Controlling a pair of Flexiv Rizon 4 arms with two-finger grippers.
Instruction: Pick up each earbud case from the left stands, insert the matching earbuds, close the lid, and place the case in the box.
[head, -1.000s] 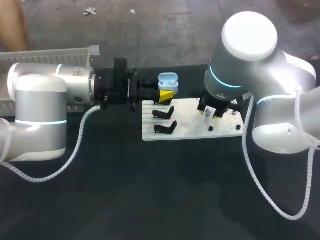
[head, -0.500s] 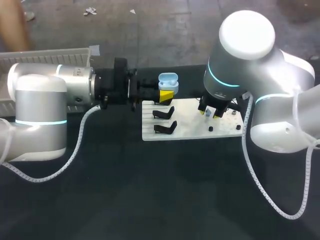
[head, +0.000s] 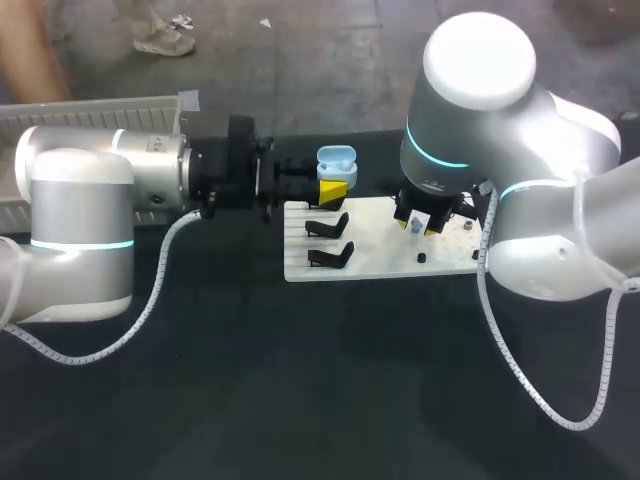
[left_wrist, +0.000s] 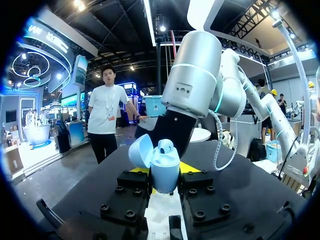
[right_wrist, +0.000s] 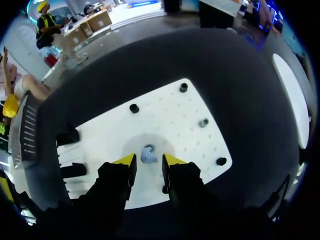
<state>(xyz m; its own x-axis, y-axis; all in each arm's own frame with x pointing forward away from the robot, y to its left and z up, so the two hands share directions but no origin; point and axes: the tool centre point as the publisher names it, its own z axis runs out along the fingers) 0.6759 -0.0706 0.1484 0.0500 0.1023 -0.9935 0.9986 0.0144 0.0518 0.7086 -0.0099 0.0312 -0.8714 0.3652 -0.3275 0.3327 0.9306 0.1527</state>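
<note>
Starting with the big hardware, the left arm (head: 90, 200) is stretching in from the left of the frame and the right arm (head: 470, 110) is bulking over the upper right, both above the dark tabletop (head: 300, 380). They are standing close, so a wide swing across could knock one wrist into the other.

The white board (head: 380, 262) is lying at centre frame, with three black stands (head: 328, 225) on its left part, the front two sitting vacant.

The left end effector (head: 334, 188) is clenching the light-blue earbud case (head: 336, 160) by its lower body just above the board's upper left corner, lid hanging open. The grip is looking low on a rounded shell. I am judging that a hard push from above could tip the case or slide it between the pads.

The right end effector (head: 420, 226) is hovering over the board, released, with its yellow tips straddling the tiny blue earbud (right_wrist: 148, 155). The bud is sitting on a small peg on the board between the fingers and touching neither. That is the risky bit: it is small and curved, so an off-centre squeeze could squirt it sideways or twist it. A twisted bud would not be seating in its socket, and the lid would not be closing.
</note>
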